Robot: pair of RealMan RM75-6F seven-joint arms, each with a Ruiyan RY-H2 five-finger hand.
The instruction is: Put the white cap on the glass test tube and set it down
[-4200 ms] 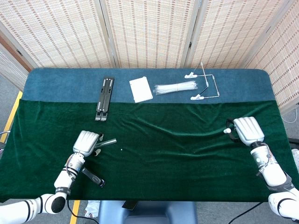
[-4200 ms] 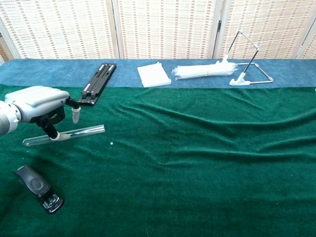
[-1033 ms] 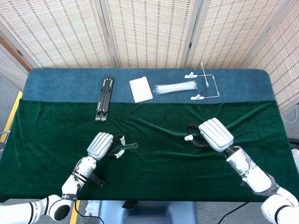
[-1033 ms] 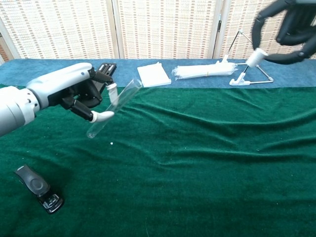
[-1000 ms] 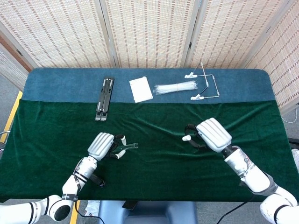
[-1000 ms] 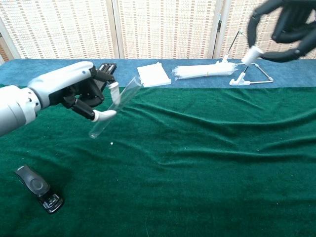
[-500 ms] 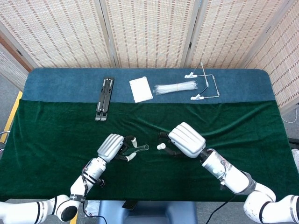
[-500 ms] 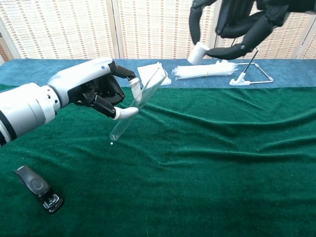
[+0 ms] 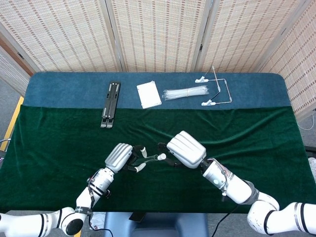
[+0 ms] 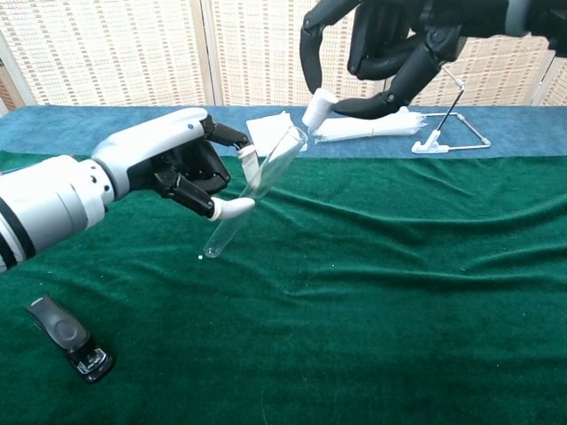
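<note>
My left hand (image 10: 168,164) (image 9: 120,155) holds the glass test tube (image 10: 254,190) in the air above the green cloth, tilted with its open mouth up and to the right. In the head view the test tube (image 9: 150,159) reaches from that hand toward the right hand. My right hand (image 10: 390,44) (image 9: 185,149) pinches the small white cap (image 10: 317,110) between its fingertips, just above and right of the tube's mouth. Cap and mouth are nearly touching; I cannot tell whether they meet.
A black stapler (image 10: 69,338) lies on the green cloth (image 10: 372,292) at the front left. At the back on the blue strip are a black bar (image 9: 110,104), a white pad (image 9: 148,94), a bag of clear tubes (image 9: 185,92) and a wire stand (image 9: 217,89).
Both hands came together over the middle of the cloth. The left hand lifted the tube up and rightward; the right hand carried the cap left and up to the tube's mouth.
</note>
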